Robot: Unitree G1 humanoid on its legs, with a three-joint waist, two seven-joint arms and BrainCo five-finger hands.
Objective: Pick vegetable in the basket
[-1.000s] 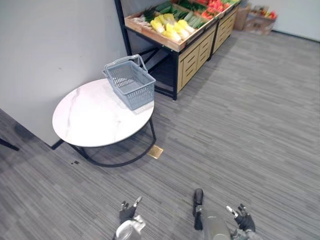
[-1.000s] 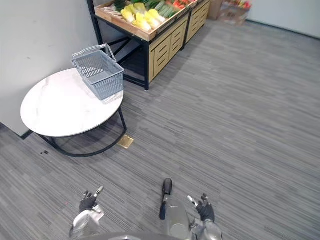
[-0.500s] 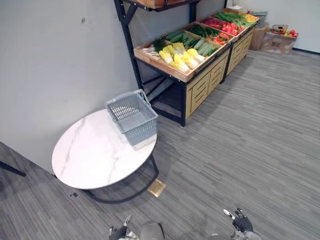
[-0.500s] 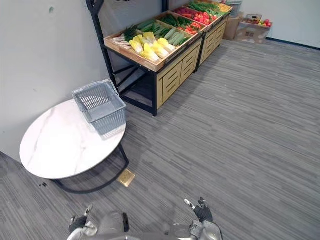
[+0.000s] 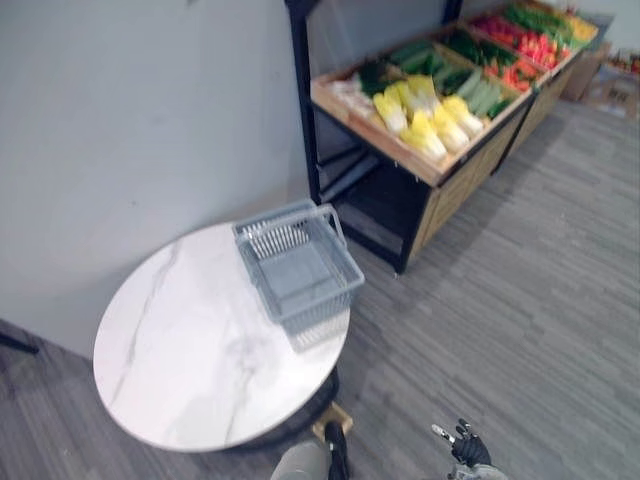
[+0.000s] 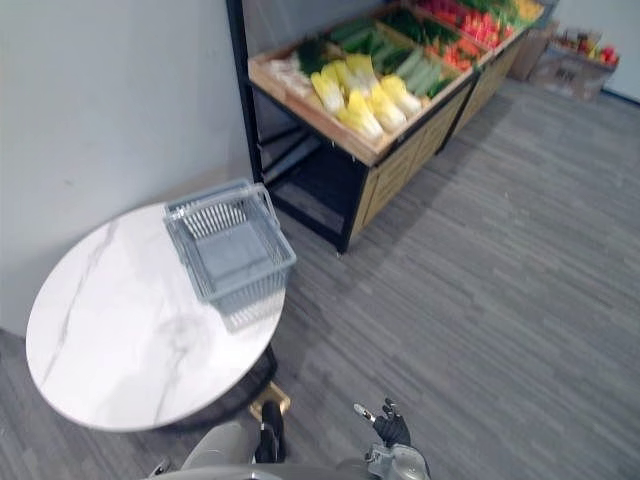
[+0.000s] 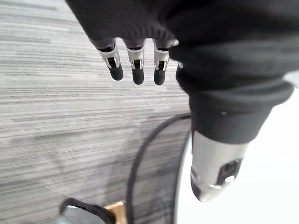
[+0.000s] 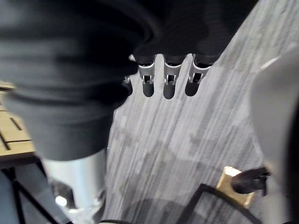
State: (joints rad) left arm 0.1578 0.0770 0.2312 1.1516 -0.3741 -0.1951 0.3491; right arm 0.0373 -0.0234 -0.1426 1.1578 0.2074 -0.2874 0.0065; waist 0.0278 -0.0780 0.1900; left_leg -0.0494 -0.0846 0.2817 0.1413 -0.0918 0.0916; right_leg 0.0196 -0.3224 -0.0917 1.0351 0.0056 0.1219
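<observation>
An empty grey wire basket [image 5: 322,308] stands on the far right side of a round white marble table [image 5: 180,350]. Behind it a wooden produce shelf [image 5: 370,135] holds yellow-white cabbages [image 5: 425,120], green vegetables [image 5: 470,90] and red ones [image 5: 520,40]. My right hand [image 5: 465,448] hangs low at the bottom edge, well short of the shelf; its fingers [image 8: 168,81] are straight and hold nothing. In the left wrist view my left hand's fingers [image 7: 135,70] are straight too, over the carpet beside the table's edge.
A plain grey wall [image 5: 150,120] runs behind the table and the shelf. A black metal post [image 5: 305,110] stands at the shelf's near corner. Grey striped carpet [image 5: 540,300] spreads to the right of the table and in front of the shelf.
The camera has moved: the table and basket now sit nearer and lower in the picture, the shelf at upper right. Both hands stay low and empty.
</observation>
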